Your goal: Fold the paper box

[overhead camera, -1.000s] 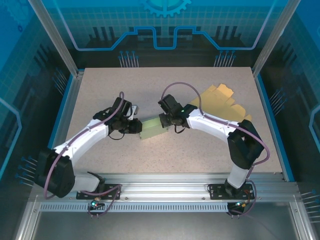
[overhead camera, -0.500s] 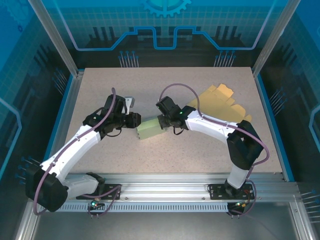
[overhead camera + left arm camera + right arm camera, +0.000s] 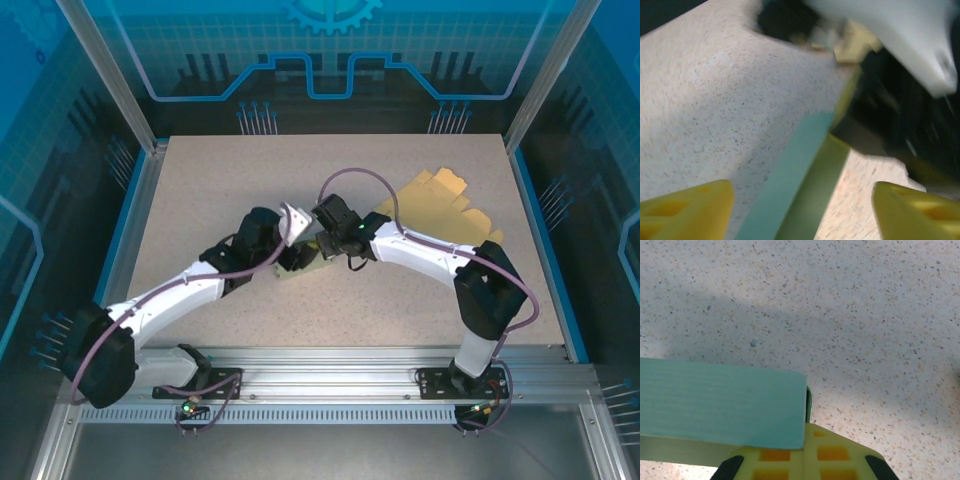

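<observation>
The paper box [image 3: 313, 264] is a pale green folded carton held above mid-table, mostly covered by the two grippers. My right gripper [image 3: 323, 247] is shut on the box's right end; in the right wrist view its yellow fingers [image 3: 805, 455] pinch the teal-looking panel [image 3: 720, 405] well above the table. My left gripper [image 3: 297, 238] hangs over the box's left end and is open. In the left wrist view its yellow fingertips [image 3: 685, 210] stand wide apart, with the box's edge [image 3: 790, 185] running between them untouched.
Several flat yellow cardboard blanks [image 3: 445, 205] lie at the back right of the speckled table [image 3: 200, 180]. The right arm's white links [image 3: 430, 250] arch over the table's right half. Blue rails edge the table on both sides.
My left gripper let go, opened wide and swung right over the box's left end. The right gripper stayed shut on the box, almost still.
</observation>
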Controlling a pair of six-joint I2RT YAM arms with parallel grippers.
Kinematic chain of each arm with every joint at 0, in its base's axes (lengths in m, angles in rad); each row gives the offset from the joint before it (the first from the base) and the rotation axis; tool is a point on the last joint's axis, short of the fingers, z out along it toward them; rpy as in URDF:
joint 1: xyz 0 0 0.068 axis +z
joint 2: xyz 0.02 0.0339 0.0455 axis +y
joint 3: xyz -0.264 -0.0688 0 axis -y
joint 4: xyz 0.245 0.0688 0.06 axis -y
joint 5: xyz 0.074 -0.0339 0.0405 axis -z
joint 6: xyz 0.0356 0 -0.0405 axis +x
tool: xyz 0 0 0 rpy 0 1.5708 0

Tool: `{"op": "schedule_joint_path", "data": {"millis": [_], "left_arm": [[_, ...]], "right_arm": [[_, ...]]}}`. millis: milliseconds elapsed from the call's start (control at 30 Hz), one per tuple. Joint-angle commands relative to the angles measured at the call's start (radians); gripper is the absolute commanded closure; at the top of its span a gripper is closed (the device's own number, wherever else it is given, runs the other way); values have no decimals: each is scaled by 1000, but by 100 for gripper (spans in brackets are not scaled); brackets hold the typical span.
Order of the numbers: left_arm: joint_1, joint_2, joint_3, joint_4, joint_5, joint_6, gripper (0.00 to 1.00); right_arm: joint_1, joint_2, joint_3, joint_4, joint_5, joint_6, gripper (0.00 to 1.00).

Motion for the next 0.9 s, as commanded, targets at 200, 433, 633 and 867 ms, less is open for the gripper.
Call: {"op": "schedule_joint_path", "data": {"millis": [200, 433, 633, 867], "left_arm": [[15, -39, -95, 69, 21, 398, 1], [44, 19, -104, 71, -9, 420, 4], [46, 62, -115, 96, -45, 420, 20], [46, 90, -127, 106, -76, 426, 59]], "right_arm": [[19, 28, -27, -86, -49, -2, 100], [19, 26, -26, -85, -59, -2, 100], [17, 20, -27, -79, -92, -1, 100], [10, -14, -39, -68, -146, 6, 100]]}}
